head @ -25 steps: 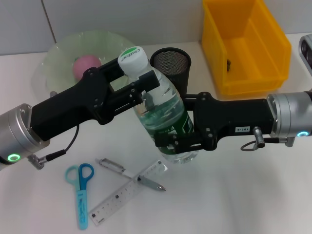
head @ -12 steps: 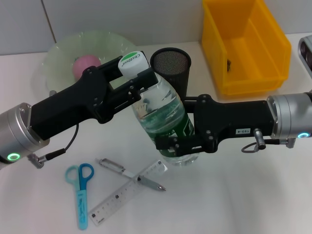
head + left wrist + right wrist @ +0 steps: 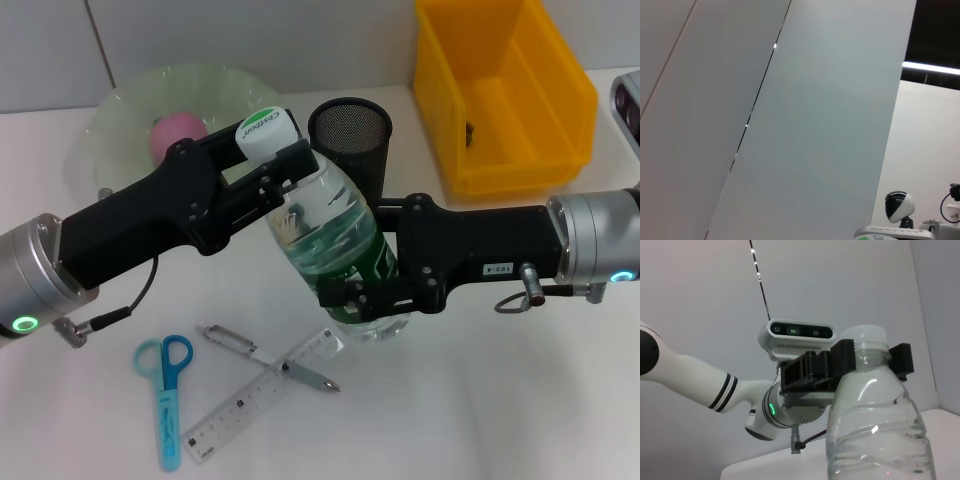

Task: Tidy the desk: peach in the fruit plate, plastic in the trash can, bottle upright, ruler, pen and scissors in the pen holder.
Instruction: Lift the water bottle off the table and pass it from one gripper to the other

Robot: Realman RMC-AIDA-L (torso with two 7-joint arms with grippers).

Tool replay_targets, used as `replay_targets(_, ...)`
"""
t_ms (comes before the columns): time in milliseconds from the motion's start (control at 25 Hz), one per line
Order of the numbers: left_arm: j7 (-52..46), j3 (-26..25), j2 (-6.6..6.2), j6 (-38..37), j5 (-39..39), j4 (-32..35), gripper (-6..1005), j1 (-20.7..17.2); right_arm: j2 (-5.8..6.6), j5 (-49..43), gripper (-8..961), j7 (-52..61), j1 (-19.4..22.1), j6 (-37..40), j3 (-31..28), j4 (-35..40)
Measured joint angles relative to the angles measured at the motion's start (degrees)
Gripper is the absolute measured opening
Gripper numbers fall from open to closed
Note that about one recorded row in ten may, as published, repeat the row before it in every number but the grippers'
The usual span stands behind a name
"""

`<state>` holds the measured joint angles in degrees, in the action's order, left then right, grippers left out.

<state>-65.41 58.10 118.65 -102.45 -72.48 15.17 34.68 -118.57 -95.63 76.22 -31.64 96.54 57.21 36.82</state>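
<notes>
My left hand point(image 3: 278, 168) clamped on water bottle point(image 3: 325, 235) neck, right hand point(image 3: 362, 295) clamped on base, bottle tilted above desk point(image 3: 480, 400).

Peach point(image 3: 175, 135) half hidden behind left arm (bottle point(image 3: 875, 425) base in view).

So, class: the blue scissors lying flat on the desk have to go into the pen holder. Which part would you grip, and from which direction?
Grip the scissors across the straight sheathed blade section, coming from directly above. They lie flat, clear of the ruler, loops pointing away from the robot. The narrow blade probably suits a gripper's fingers better than the wide loops.
</notes>
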Motion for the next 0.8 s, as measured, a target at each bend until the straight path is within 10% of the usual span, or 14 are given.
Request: replay_targets(800,0.03,0.01,0.0,-0.17,-0.22,0.29,449,-0.14,0.01,-0.73,823,1.66,-0.21,0.81,0.0,0.52)
